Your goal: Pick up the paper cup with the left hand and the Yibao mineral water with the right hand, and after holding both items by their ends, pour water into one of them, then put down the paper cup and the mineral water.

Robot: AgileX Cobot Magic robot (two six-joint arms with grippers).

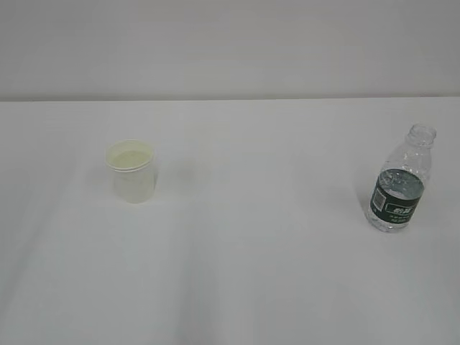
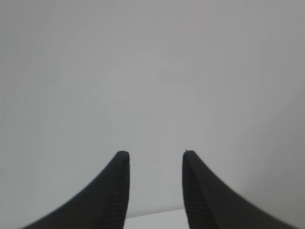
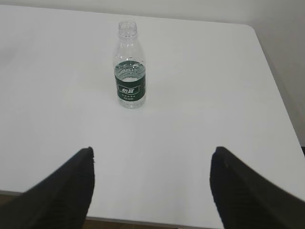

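The paper cup (image 1: 131,171) stands upright on the left of the white table (image 1: 251,273), small and cream-white with a rolled rim. The Yibao mineral water (image 1: 399,182) stands upright at the right, clear with a dark green label and no cap; it also shows in the right wrist view (image 3: 129,64). Neither arm shows in the exterior view. My right gripper (image 3: 151,155) is open and empty, above the table's near edge, well short of the bottle. My left gripper (image 2: 156,155) is open and empty, facing a plain grey surface; the cup is out of its view.
The white table's right edge (image 3: 281,90) and near edge (image 3: 143,220) show in the right wrist view. A pale wall (image 1: 230,43) rises behind the table's far edge.
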